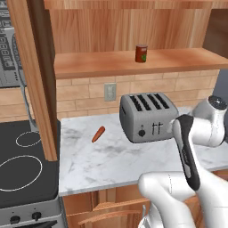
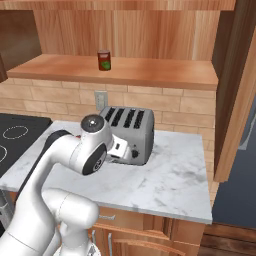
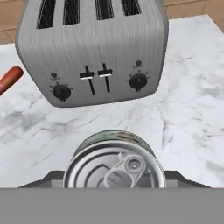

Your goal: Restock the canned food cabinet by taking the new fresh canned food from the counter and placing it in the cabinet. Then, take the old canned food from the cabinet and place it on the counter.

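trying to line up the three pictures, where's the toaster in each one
Left base view: the toaster sits right of centre on the counter, below the cabinet shelf.
Right base view: the toaster is at centre, partly behind the arm.
Hand view: the toaster spans the top, above the silver tin.
Shared landmark: the carrot left of the toaster in two views.

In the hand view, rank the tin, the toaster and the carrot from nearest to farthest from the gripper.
1. Tin: right at the gripper, lid with pull tab facing the camera.
2. Toaster: beyond the tin, on the counter.
3. Carrot: farthest, off at the left edge beside the toaster.
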